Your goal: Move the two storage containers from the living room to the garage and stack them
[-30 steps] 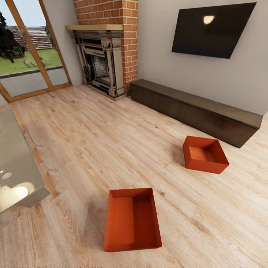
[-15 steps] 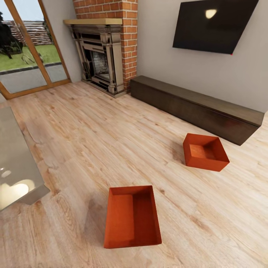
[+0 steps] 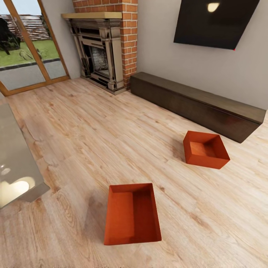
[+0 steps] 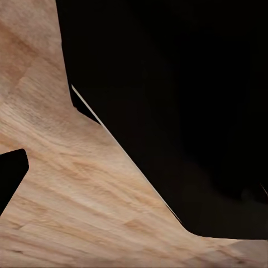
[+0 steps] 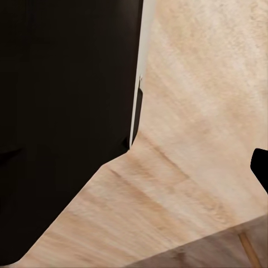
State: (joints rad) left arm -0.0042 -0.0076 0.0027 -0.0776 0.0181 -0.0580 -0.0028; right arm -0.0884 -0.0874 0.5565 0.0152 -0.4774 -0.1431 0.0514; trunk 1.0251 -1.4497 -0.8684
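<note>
We find no readable writing: two storage containers, near (image 3: pixel 132 214) and far (image 3: pixel 205 149), sit well apart on open plank floor (image 3: pixel 93 134); our grippers' openings cannot be judged.

Count: two storage containers on the wood floor (image 3: pixel 93 123), near container (image 3: pixel 132 214) and far container (image 3: pixel 205 149), well apart. One brick fireplace (image 3: pixel 102 52). One wall TV (image 3: pixel 214 24). One long low cabinet (image 3: pixel 197 106). One glass door (image 3: pixel 28 48). One grey table corner (image 3: pixel 15 163).
</note>
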